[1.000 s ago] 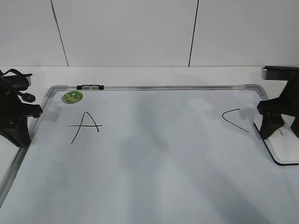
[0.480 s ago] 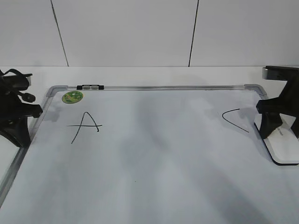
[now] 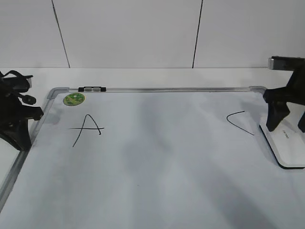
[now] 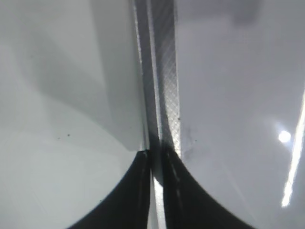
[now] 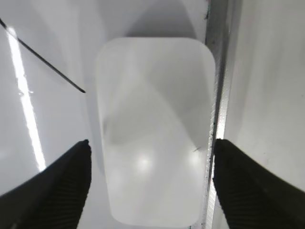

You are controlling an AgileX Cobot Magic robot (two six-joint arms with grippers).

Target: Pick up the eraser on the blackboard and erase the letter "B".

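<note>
The right hand (image 3: pixel 289 125) has lifted slightly off the eraser (image 3: pixel 286 146) at the frame's right edge, fingers spread wide, gripping nothing. No B shows between A (image 3: pixel 86 129) and C (image 3: pixel 239 122) on the board (image 3: pixel 157 89): erasing looks done. The left hand (image 4: pixel 153 191) is closed, empty.

The exterior camera looks slantwise down across the blackboard (image 3: pixel 157 157) toward the rear wall. Each wrist camera faces straight down, close: left over the board's frame, right over the eraser (image 5: pixel 155 129), shared with the exterior view.
</note>
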